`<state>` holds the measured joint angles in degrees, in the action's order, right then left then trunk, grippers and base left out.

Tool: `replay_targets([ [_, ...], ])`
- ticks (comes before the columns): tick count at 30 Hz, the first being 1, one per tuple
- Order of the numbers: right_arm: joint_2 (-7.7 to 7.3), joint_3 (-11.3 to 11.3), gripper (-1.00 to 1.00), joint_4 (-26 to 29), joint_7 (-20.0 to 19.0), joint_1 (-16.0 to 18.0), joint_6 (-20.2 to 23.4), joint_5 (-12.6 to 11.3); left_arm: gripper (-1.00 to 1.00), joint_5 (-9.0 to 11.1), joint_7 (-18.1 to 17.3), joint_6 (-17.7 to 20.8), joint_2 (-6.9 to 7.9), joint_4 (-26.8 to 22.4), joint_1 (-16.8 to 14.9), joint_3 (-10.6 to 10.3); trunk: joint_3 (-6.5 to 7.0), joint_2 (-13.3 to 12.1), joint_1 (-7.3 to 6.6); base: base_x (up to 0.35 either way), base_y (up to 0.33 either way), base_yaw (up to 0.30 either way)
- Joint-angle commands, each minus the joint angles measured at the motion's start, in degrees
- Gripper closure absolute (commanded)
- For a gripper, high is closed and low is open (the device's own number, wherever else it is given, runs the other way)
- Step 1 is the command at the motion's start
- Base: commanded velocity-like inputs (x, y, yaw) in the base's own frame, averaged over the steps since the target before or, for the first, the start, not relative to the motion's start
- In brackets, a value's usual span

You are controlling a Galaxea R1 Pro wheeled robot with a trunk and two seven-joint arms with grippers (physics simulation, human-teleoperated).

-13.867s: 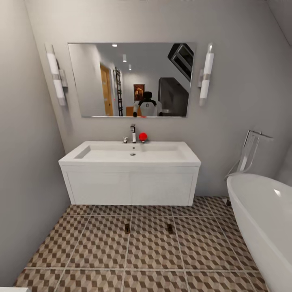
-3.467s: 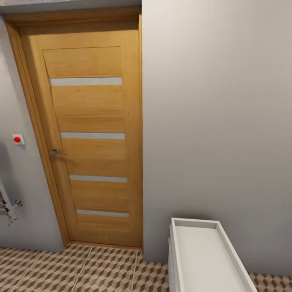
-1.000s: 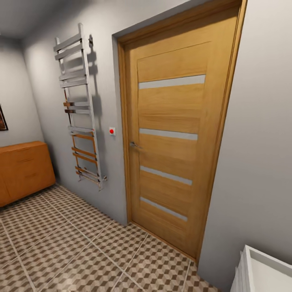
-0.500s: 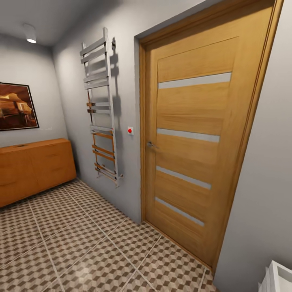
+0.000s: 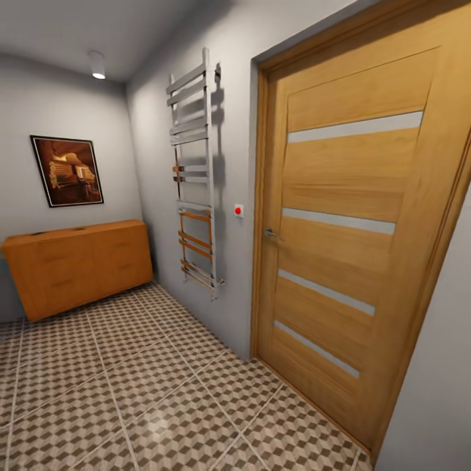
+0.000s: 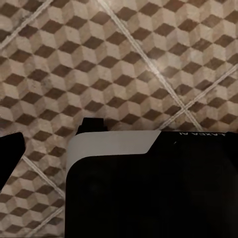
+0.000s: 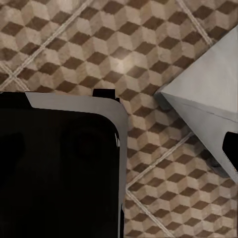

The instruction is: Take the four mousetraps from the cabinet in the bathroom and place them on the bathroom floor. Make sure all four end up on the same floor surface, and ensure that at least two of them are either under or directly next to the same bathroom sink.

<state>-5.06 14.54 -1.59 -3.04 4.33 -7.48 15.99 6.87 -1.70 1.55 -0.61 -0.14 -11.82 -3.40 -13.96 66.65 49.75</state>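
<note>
Bathroom corner: cabinet at far left, door at right, tiled floor across the foreground.

In the head view, the cabinet (image 5: 82, 265) stands against the back wall at middle left, with a framed picture (image 5: 67, 171) on the wall above it and a ceiling light (image 5: 97, 65) at upper left. A towel rail (image 5: 196, 176) hangs on the side wall between cabinet and door (image 5: 356, 242); a small wall switch (image 5: 239, 210) sits just beside the door frame. The bathroom floor (image 5: 131, 386) fills the lower frame.

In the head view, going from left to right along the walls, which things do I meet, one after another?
Framed picture → orange-brown cabinet → chrome towel rail → small red button → door handle → wooden door.
</note>
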Motion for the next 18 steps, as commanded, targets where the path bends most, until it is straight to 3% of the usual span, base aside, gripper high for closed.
replay_targets([
  [1, -0.04, 0.5, -1.0, -0.2, -0.1, 0.1, -0.3, 0.4, -1.0, 0.6, -0.1, 0.2, 0.0, 0.0, 0.0, -0.4, -0.07, 0.0, 0.0, 0.0, 0.0, 0.276],
  [18, -0.04, 0.5, -1.0, -0.2, -0.2, 0.1, -0.3, 0.5, -1.0, 0.6, -0.1, 0.2, -0.07, 0.0, 0.0, -0.3, -0.07, 0.0, 0.0, 0.0, 0.0, 0.276],
])
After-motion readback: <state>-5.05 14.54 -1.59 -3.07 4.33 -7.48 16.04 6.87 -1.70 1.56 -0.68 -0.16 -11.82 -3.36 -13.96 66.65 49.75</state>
